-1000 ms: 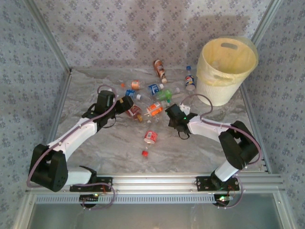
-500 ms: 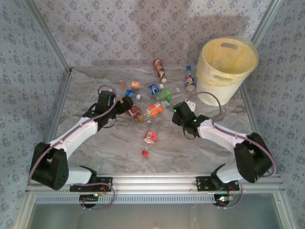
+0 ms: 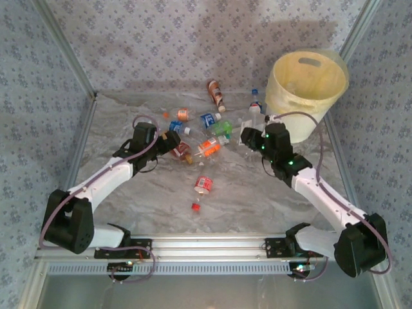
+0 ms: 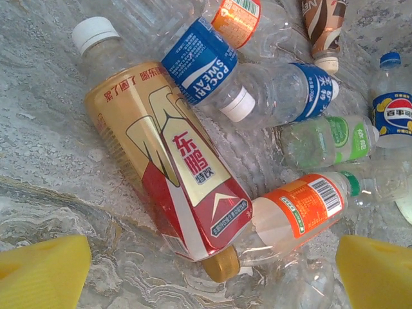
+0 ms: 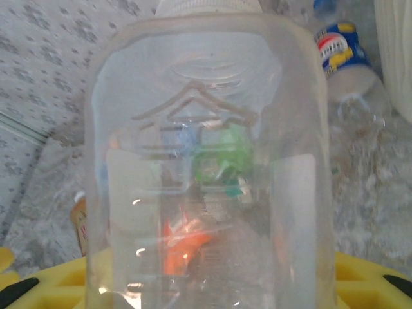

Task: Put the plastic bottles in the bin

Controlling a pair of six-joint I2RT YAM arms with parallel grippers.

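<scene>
Moved since the earlier frames: the right arm is swung out from the centre of the top view toward the upper right, and the right gripper (image 3: 250, 136) is now placed near the bin (image 3: 322, 103). The left arm is unchanged.

The right gripper is seen pinching a clear unlabelled bottle (image 5: 206, 161) with a white cap. In the right wrist view the bottle is held between the yellow pads (image 5: 370, 280) at the lower corners. A Pepsi-label bottle (image 5: 338, 48) is seen on the table (image 3: 148, 206) at the upper right of that view.

The left gripper (image 4: 206, 277) is spread wide with nothing between its pads, which are seen at the lower corners of the left wrist view. It is held over the pile of plastic bottles left of centre in the top view.

- A red-and-gold label bottle (image 4: 174, 167) is laid diagonally through the middle of the left wrist view.
- An orange label bottle (image 4: 299, 209) is touching its lower end.
- A blue Pocari Sweat bottle (image 4: 199, 61) is touching its upper end.
- A green label bottle (image 4: 328, 138) is seen at the right.
- A brown label bottle (image 4: 325, 26) is seen at the top right.

The bin is stood upright at the upper right of the top view, on the far right corner of the table. One red label bottle (image 3: 203, 185) is lying apart from the pile at lower centre. A red cap (image 3: 195, 206) is seen on its neck.
</scene>
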